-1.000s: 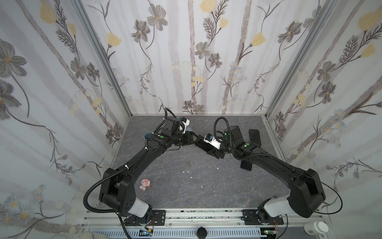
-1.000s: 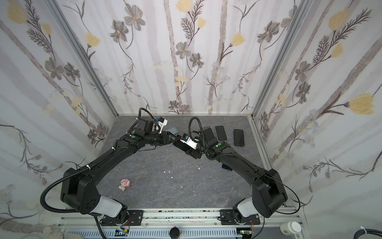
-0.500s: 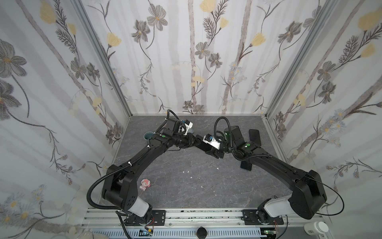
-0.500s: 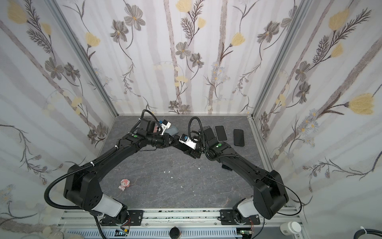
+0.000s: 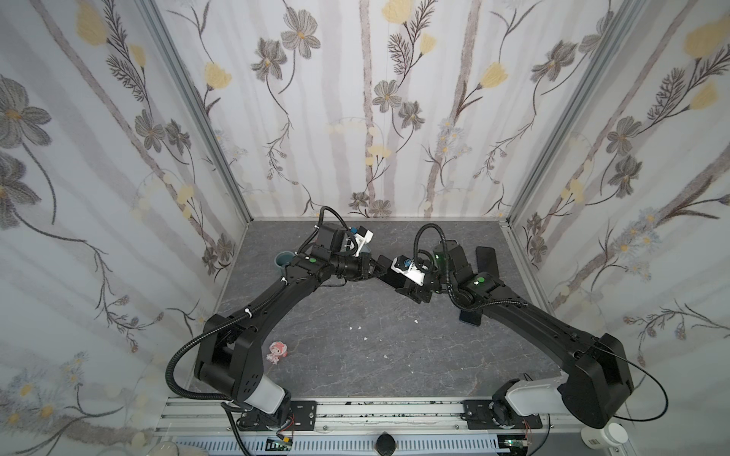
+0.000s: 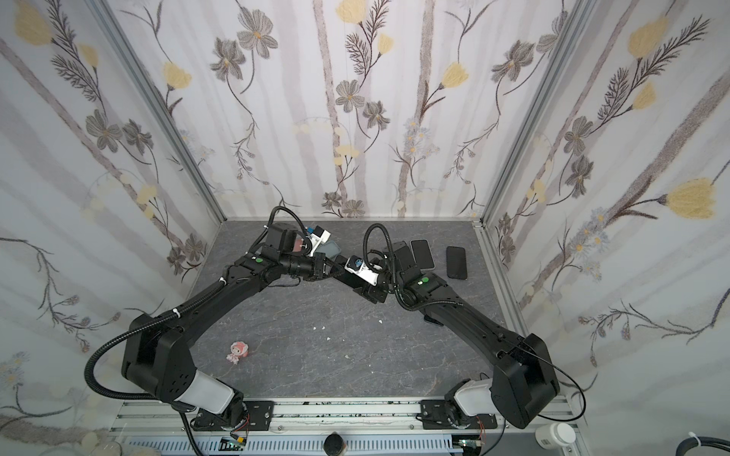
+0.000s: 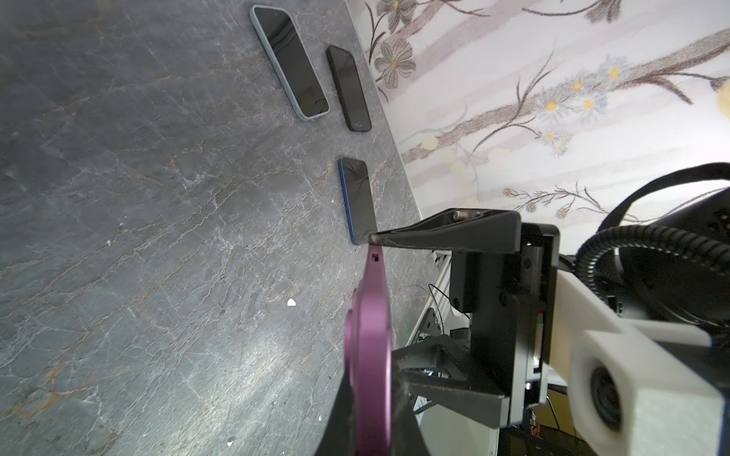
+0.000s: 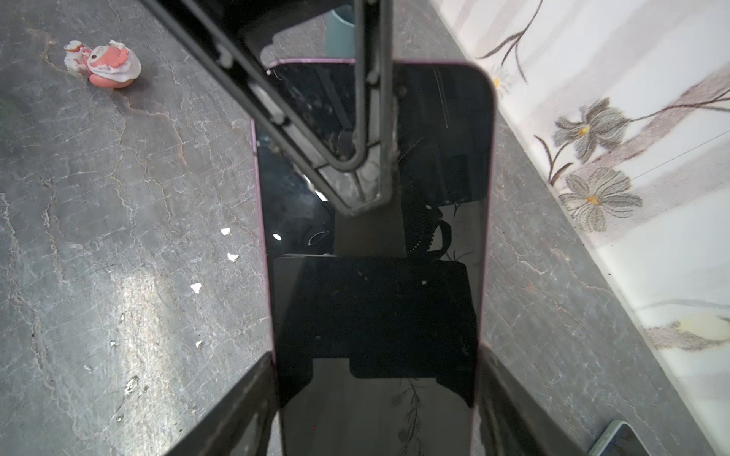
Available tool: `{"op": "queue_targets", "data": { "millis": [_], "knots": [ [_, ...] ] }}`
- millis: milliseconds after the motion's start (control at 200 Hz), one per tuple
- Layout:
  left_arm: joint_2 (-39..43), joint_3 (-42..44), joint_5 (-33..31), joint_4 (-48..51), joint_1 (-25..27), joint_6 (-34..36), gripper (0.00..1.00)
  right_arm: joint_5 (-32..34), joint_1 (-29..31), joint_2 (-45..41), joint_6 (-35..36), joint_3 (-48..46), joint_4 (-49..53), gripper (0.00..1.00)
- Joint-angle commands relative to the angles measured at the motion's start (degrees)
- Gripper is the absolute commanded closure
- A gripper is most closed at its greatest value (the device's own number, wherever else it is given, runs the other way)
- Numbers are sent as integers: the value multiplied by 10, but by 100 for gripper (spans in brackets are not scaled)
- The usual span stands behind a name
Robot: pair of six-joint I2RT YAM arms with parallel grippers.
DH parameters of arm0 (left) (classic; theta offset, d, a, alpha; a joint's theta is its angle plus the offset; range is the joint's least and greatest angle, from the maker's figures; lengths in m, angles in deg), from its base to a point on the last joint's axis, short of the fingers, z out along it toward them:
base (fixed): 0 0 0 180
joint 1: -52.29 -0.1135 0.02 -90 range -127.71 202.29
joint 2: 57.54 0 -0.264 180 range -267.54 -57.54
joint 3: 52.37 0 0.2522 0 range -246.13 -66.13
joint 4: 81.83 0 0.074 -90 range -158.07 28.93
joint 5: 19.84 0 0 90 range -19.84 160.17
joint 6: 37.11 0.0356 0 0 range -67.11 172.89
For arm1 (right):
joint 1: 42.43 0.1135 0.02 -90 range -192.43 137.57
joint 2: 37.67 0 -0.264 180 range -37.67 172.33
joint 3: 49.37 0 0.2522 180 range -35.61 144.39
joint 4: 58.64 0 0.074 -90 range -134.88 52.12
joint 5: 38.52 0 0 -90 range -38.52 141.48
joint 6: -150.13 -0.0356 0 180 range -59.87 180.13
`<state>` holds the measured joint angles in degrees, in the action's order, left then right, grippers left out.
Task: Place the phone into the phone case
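Phone [image 8: 375,316], purple phone case [image 7: 369,335] round its edges, held above worktop [image 8: 118,237] near rear edge, mid-width. Left gripper [image 8: 365,195] pinched shut across its far end, probably seating it. Right gripper [image 8: 375,351] spread wide, flanking long edges; clamping unclear.

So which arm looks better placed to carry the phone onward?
Probably left. The left arm has its jaws clamped on one end of the phone; the right arm has jaws merely flanking its sides, grip uncertain.
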<state>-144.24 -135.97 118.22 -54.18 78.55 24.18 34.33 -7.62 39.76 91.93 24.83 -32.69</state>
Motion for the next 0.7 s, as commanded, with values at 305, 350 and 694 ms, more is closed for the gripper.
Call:
{"op": "queue_targets", "data": {
  "millis": [305, 350, 694],
  "knots": [
    [143, 76, -128, -213, -3, -47, 100, 46, -1, -127, -160, -23, -238, 0],
    [171, 90, -148, -234, -2, -42, 100, 51, 0, -146, -195, -33, -275, 0],
    [300, 182, -173, -449, -3, -31, 100, -136, -50, -160, -390, 22, -339, 13]
  ]
}}
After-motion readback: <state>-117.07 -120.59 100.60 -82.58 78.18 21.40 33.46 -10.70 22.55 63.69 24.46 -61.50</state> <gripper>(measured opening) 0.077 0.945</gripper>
